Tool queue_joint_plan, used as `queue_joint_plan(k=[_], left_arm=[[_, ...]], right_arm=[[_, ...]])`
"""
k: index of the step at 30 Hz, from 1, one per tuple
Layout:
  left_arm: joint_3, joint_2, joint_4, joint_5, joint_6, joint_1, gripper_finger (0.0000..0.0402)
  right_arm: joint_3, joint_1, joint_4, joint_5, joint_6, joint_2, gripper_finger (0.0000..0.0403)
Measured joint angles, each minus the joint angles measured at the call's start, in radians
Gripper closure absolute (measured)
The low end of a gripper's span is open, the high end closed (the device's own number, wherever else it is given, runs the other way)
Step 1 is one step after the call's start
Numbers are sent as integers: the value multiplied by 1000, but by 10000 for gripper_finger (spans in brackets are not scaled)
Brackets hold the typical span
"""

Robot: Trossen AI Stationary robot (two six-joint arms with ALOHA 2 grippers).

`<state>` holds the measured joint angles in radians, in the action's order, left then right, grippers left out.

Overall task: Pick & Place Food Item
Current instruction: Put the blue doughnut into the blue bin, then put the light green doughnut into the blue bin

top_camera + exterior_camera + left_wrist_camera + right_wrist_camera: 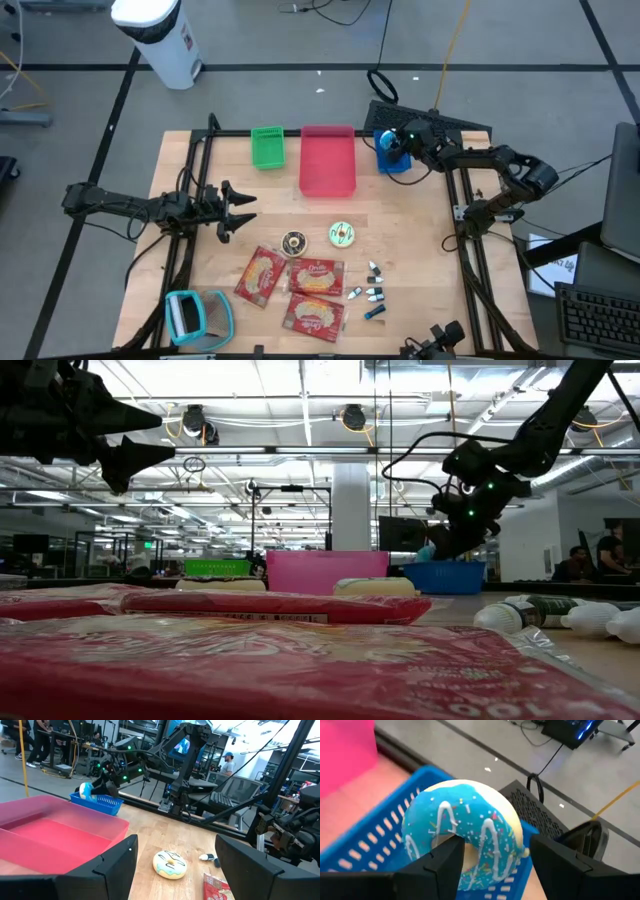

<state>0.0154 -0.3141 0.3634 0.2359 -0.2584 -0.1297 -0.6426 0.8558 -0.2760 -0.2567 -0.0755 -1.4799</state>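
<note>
High view: right gripper (pixel 393 143) sits over the blue basket (pixel 392 162) at the tabletop's (pixel 420 240) far right edge, beside the red tray (pixel 328 160) and green basket (pixel 267 147). Left gripper (pixel 240 211) waits at the left side, fingers spread, holding nothing.

Low view: right gripper (pixel 450 540) hangs just above the blue basket (pixel 445 576).

Left wrist view: a green-iced donut (pixel 170 864) lies on the tabletop between the 2 open fingers (pixel 107 870).

Right wrist view: blue-iced donut (pixel 465 837) is held tilted over the blue basket (pixel 365 845); right fingers (pixel 440 865) apart, one poking into the donut's hole.
</note>
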Motion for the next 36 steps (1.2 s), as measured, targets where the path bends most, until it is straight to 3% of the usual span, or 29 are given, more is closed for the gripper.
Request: queue_joint_plan(k=[14, 21, 24, 28, 31, 36], left_arm=[[0, 0, 0, 0, 0, 0, 133], [0, 0, 0, 0, 0, 0, 133], [0, 0, 0, 0, 0, 0, 133], [0, 0, 0, 0, 0, 0, 133], [0, 0, 0, 0, 0, 0, 133], [0, 0, 0, 0, 0, 0, 133]], right_arm=[[0, 0, -86, 0, 6, 6, 192], [0, 0, -18, -3, -92, 6, 192], [0, 0, -29, 13, -14, 6, 193], [-21, 7, 66, 156, 54, 6, 194], [-72, 13, 156, 143, 89, 6, 196], [-112, 13, 161, 128, 84, 6, 196]])
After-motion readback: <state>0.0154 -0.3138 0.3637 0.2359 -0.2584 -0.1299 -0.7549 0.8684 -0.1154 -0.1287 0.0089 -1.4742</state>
